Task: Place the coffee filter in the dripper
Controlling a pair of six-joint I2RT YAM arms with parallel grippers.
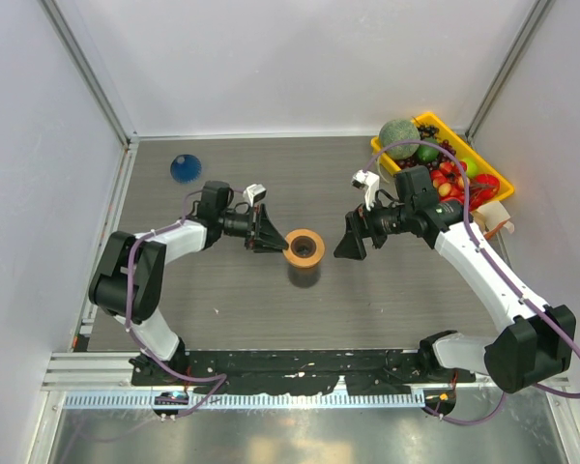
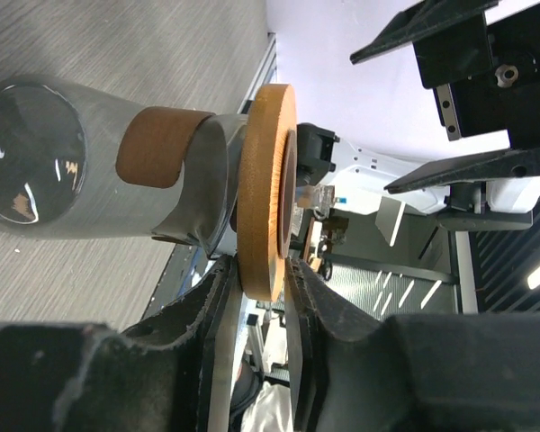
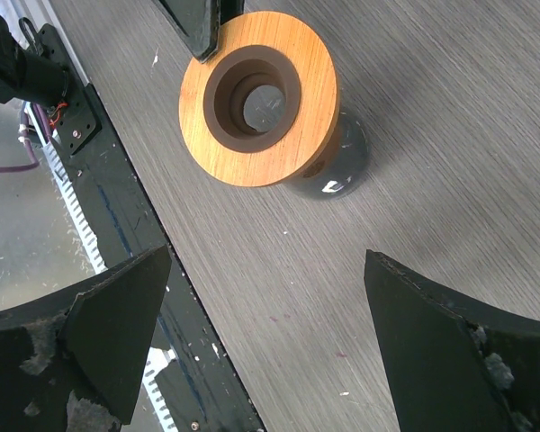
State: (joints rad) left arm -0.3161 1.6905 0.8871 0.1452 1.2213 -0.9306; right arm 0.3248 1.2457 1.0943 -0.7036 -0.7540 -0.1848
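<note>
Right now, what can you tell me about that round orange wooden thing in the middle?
It is an orange-brown wooden ring with a darker inner step and a hole through its middle. It tops a clear glass jar standing upright mid-table. The left gripper's black fingers pinch its rim; the right gripper hangs open, apart.

Carafe obstructs bench centre, left gripper clamped on its rim, right gripper near. Far-left approach to dripper open. Fruit tray blocks far-right corner.

Dripper lies behind-left of cup, tray behind-right.
</note>
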